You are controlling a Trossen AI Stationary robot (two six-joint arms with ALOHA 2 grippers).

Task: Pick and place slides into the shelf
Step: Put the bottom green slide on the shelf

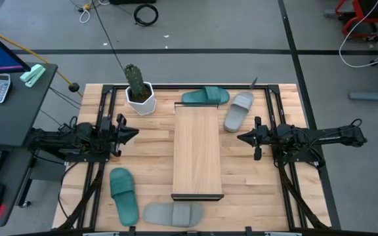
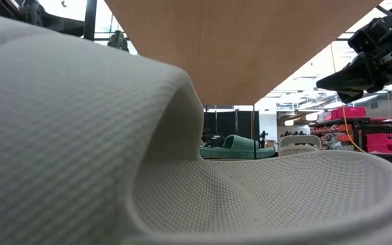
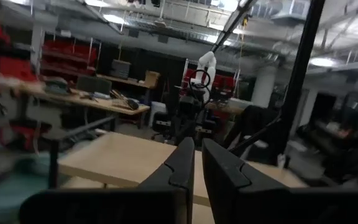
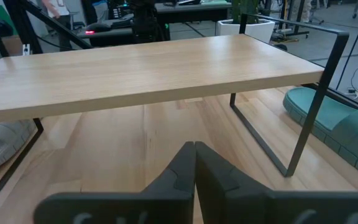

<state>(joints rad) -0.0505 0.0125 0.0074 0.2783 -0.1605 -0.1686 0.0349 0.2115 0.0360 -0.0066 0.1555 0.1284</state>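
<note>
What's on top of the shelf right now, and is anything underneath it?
The shelf top is bare; all four slides lie on the table around it. In the right wrist view, only bare tabletop shows under the board. From above, the board itself hides that space.

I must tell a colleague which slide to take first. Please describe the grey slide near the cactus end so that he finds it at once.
Start from the shelf in the middle of the table and go to its end nearest the cactus. Two slides lie there; the grey slide is off that end's corner toward the right arm, lying at a slant. Its neighbour, the teal slide, lies across the shelf's end and is darker.
</note>
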